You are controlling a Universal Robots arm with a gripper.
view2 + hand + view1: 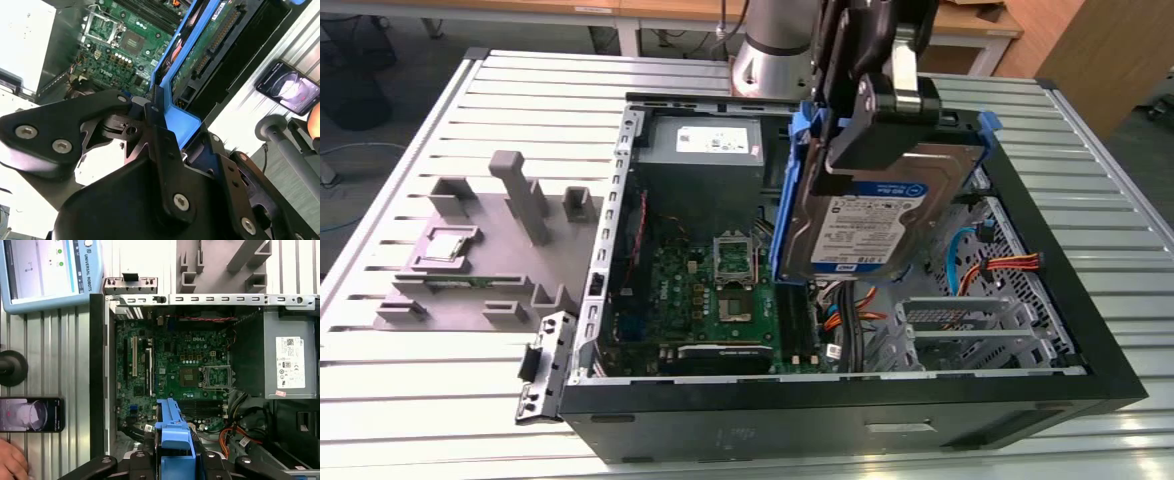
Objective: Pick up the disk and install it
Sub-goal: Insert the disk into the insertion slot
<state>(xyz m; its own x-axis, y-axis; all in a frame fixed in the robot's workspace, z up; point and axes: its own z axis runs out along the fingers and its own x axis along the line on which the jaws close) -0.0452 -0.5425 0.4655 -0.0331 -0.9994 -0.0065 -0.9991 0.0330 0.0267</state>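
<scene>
- The claw is closed on the end of the blue bracket of the disk. In the second wrist view its fingers pinch that blue edge from both sides, with no gap showing.
- The disk hangs from the claw, stood nearly on edge, with its labelled face turned toward the exterior camera. Its green circuit side shows in the second wrist view.
- It is held above the open computer case and touches nothing inside. Below it lie the motherboard and loose orange and blue cables.
- The grey metal drive cage sits in the case floor toward the exterior view's right, near the disk's lower end but apart from it.
- The grey power supply sits in the far corner of the case.
- Out on the counter, a grey holder stands beside the case.
- Judged from this, the pick-up is done. The install is not, since the disk is seated in no bay and no cable is joined to it.
</scene>
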